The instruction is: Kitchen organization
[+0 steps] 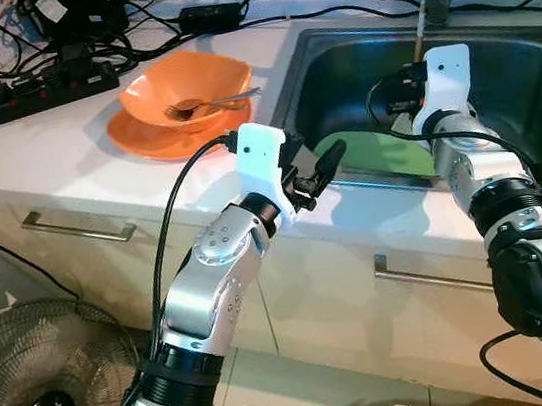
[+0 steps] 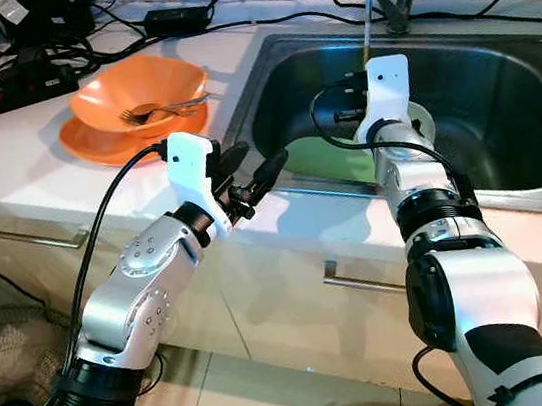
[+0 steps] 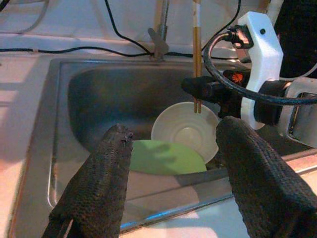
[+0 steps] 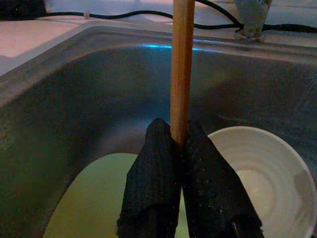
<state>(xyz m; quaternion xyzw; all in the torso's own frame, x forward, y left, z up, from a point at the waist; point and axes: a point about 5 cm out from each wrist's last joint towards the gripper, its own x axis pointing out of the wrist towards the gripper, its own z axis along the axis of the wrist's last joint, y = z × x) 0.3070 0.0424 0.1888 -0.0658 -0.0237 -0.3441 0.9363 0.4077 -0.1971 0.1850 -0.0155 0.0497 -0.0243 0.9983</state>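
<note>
From the head views, we hold our right tool (image 1: 415, 92) over the steel sink (image 1: 505, 145), clamped low on a pair of thin wooden chopsticks (image 1: 423, 5) standing upright; an orange bowl with a fork (image 1: 184, 89) sits on the white bench (image 1: 51, 143).

In the left wrist view, our left tool (image 3: 171, 163) hangs spread and empty above a white bowl (image 3: 185, 130) and green plate (image 3: 161, 157).

In the right wrist view, the sticks look light, stiff and slippery; we judge a mid-length pinch steadier.
</note>
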